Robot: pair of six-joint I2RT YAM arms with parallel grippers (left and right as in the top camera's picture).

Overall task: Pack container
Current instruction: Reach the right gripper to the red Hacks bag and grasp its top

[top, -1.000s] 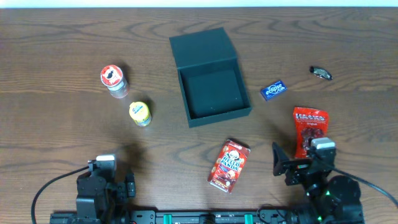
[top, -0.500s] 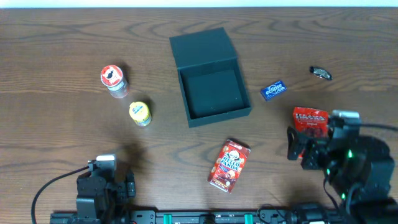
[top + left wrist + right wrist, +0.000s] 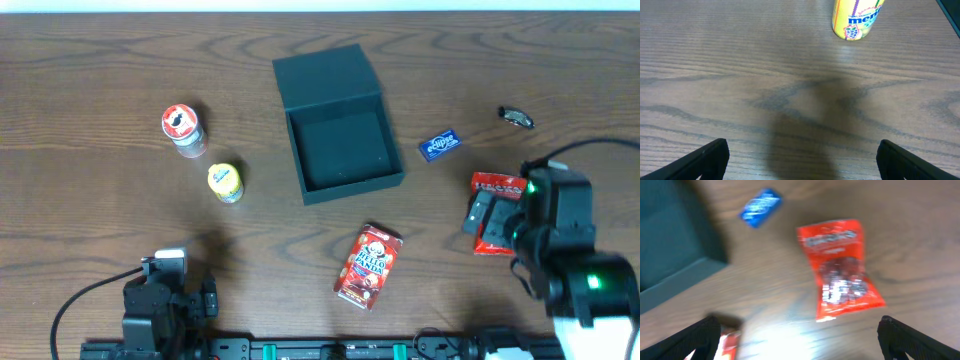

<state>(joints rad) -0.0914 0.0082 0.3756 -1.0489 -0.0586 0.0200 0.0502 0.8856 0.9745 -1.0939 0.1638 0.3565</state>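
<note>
The right gripper (image 3: 483,216) is held spread wide above the red snack bag (image 3: 840,270), which should be centred between the jaws and pinched across its narrow width. The container (image 3: 355,188) is found open at ten o'clock from the bag.

The overhead camera looks straight down on the bench (image 3: 80,60) and takes in nearly its whole top, with both arms at the lower edge. The left wrist camera sits low and close to the wood, facing forward across it, with the left fingers (image 3: 710,162) in its bottom corners. At its top edge stands the yellow can (image 3: 856,19), which the overhead view also shows. The right wrist camera looks down from higher up, its picture blurred, with the right fingers (image 3: 905,342) in its bottom corners. It shares with the overhead view the red packet (image 3: 842,267), the blue packet (image 3: 760,207) and a corner of the container (image 3: 670,255).
</note>
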